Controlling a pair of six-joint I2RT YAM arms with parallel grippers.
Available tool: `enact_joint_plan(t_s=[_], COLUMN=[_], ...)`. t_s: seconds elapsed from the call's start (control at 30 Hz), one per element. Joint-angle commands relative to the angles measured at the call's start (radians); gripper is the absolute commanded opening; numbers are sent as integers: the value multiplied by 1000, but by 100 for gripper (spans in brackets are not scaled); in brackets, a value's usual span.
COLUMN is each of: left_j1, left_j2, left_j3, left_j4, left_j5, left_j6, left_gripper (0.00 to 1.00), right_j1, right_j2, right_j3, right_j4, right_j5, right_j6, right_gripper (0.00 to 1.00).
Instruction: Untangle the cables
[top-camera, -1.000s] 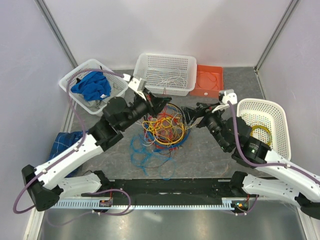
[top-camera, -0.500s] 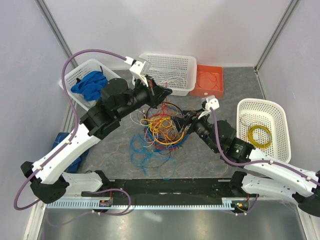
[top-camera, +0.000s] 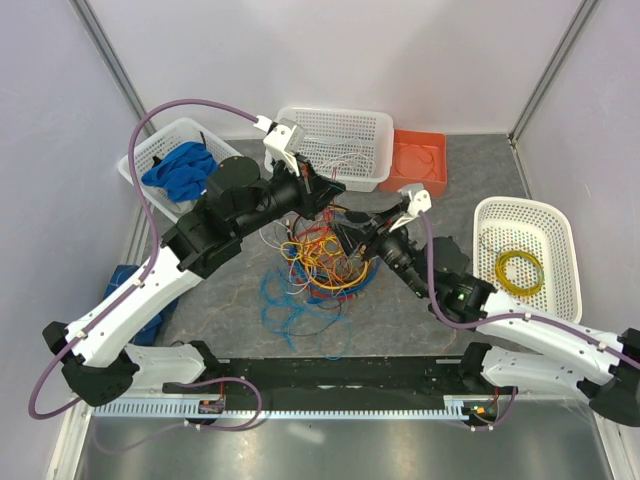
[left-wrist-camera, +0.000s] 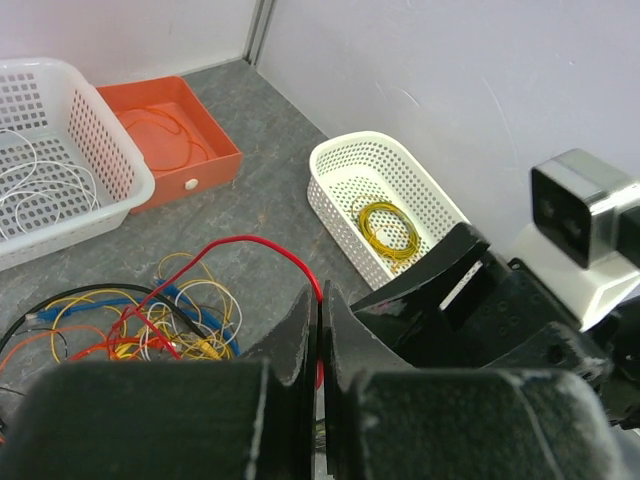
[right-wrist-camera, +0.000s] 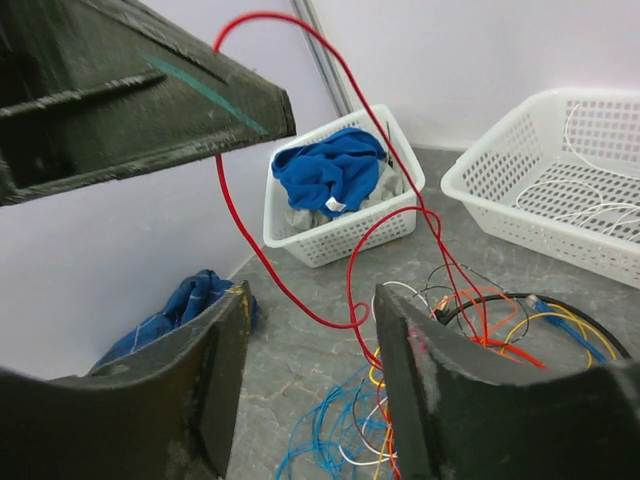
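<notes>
The cables (top-camera: 325, 255) lie tangled on the grey floor between the arms: yellow, orange, red, black and white loops, with blue strands (top-camera: 295, 305) spread at the near side. My left gripper (top-camera: 333, 190) is raised over the far side of the bunch and shut on a red cable (left-wrist-camera: 250, 238), which arcs from the jaws down into the tangle (left-wrist-camera: 150, 325). My right gripper (top-camera: 348, 238) is open at the right side of the bunch. In the right wrist view the slack red cable (right-wrist-camera: 271, 266) crosses the gap between the open fingers (right-wrist-camera: 215, 370) without touching them.
A white basket (top-camera: 160, 150) with blue cloth stands back left. A white basket (top-camera: 335, 125) holding white wires stands back centre, an orange tray (top-camera: 418, 160) beside it. A white basket (top-camera: 540, 220) at right holds a yellow coil (top-camera: 520, 268). Blue cloth (top-camera: 125, 285) lies at left.
My left gripper has risen slightly with the red cable, drawing it up out of the bunch. My right gripper has moved left to the bunch's edge.
</notes>
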Motion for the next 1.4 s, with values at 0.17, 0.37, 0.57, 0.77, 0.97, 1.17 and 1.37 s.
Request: enact_joint_plan(t_s=[0.17,0.37,0.57,0.77,0.97,1.17,1.37], left_j1=[-1,-1,-1,-1,-1,-1,-1], left_j2=[0,-47,-197,-345,-380,-238,-62], left_j3=[-4,-42,-162,-442,-751,-839,-845], left_j4=[10,13,102,344,740,1064,1273], left_j5=[29,-25,-201,-250,-211,-131,-68], left_j6=[-13,1,-11,-19,-28,-22,-54], left_gripper=[2,6,100,100,100,100,100], right_j1=[-2,-1,-2,-2,-2,-2,-2], right_j2=[114,100,77,96,126,156,183], right_j3=[102,191,405,603,769,861,921], right_j4=[109,-7,-235,-397,-499,-569,-625], right_j5=[-43,44,165,234,242,222,205], right_j6=[-15,-77,-185,-223,-229,-207,-191], right_gripper=[28,0,0,0,0,0,0])
